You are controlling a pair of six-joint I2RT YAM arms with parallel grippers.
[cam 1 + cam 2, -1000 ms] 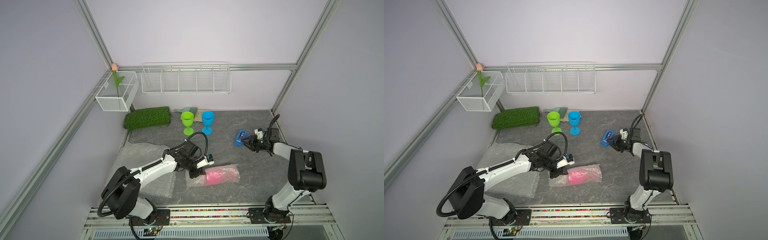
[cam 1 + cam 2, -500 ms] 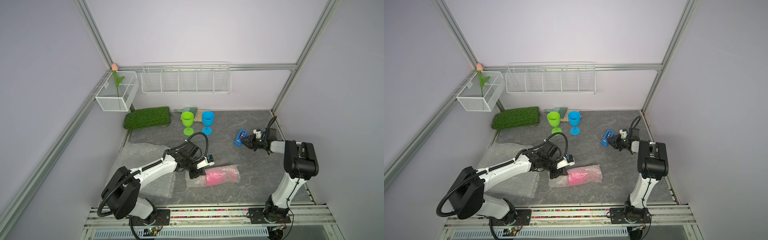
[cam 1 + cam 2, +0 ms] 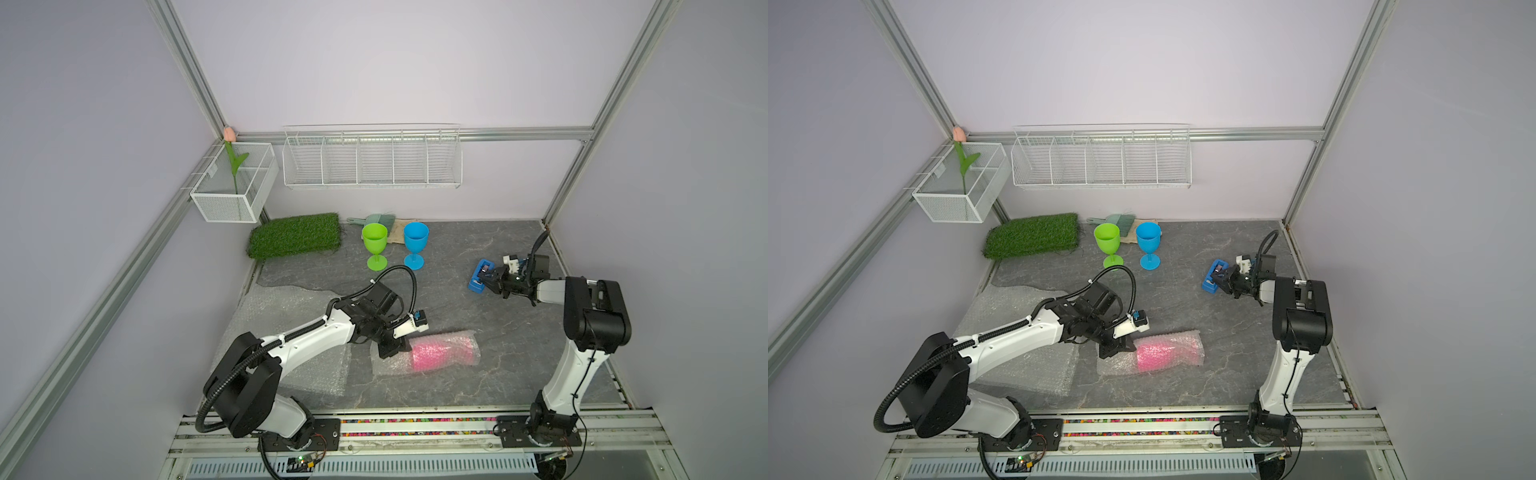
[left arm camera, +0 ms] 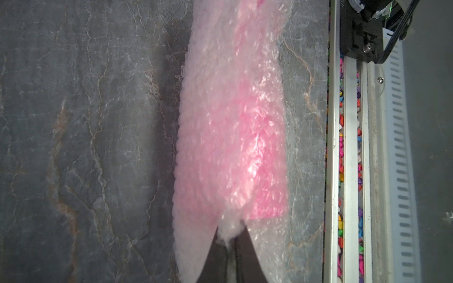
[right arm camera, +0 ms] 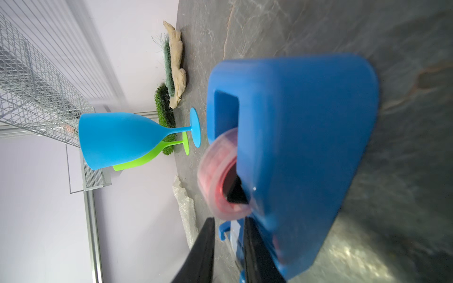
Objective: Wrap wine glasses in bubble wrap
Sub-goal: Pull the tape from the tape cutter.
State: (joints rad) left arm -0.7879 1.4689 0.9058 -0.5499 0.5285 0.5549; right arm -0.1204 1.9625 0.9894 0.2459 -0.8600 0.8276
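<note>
Grey stone-look counter (image 3: 457, 395) in a lilac-walled cell. Pink glass (image 3: 440, 353) lies on its side near the front middle, rolled in bubble wrap (image 3: 384, 368). The wrap is whitish and dotted, and the glass shows through it as blurred pink. Left tool (image 3: 395, 350) is closed, pinching bunched loose wrap at the roll's end nearer its arm; the wrist view shows film squeezed between the fingers (image 4: 246, 259). Right tool (image 3: 491, 283) is at the blue tape dispenser (image 3: 478, 280), right rear, with a narrow gap between its jaws; can't tell if it grips. Green glass (image 3: 375, 245) and blue glass (image 3: 415, 243) stand upright and bare, side by side at the back. Spare sheets (image 3: 274, 320) lie flat on the left. Judgement: the glasses look light and rigid and would roll easily on their sides. The wrap looks soft, springy and slippery, likely to unroll if released. Pinch the overlap or bunched end, and lift the glasses by the bowl, not the thin stem.
</note>
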